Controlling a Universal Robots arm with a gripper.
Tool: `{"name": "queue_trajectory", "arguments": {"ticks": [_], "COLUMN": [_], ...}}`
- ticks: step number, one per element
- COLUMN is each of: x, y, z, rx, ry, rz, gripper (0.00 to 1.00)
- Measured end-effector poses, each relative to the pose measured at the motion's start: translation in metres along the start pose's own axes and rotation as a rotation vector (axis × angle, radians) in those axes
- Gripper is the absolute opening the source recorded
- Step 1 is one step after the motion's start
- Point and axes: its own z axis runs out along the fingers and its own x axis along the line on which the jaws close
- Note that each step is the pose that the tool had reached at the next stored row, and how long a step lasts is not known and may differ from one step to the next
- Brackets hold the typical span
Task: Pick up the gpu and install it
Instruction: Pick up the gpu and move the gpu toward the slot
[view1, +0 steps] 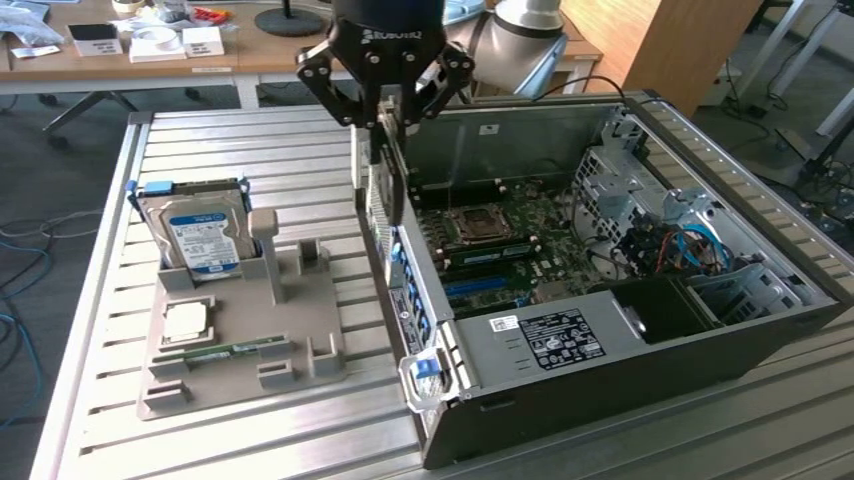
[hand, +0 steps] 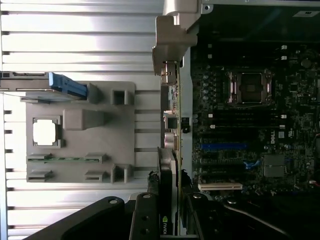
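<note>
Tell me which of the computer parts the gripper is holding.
The gpu, the thin card hanging edge-on in the gripper at the open case's edge; the hard drive, square chip and RAM stick sit on the grey holder.

Edge-on in the exterior view: gpu, both broad faces hidden; cut off by the frame edge in the wrist view. Too small to read: print on hard drive label and power supply sticker.
</note>
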Motion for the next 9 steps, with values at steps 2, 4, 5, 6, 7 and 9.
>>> {"name": "queue_trajectory", "arguments": {"ticks": [2, 4, 5, 6, 7, 9], "x": [-0.007, -0.015, -0.018, -0.022, -0.026, -0.032], "y": [0.0002, 0.0004, 0.0005, 0.0006, 0.0007, 0.0009], "z": [0.0003, 0.0005, 0.0006, 0.0007, 0.0008, 0.0009], "rx": [-0.0003, -0.0004, -0.0004, -0.0004, -0.0004, -0.0004], "ry": [-0.0002, -0.0001, -0.0001, -0.0001, 0.0, 0.0], "rz": [0.0, 0.0, 0.0, 0.0, 0.0, 0.0], "gripper": [0.27, 0.27, 0.27, 0.27, 0.27, 0.27]}}
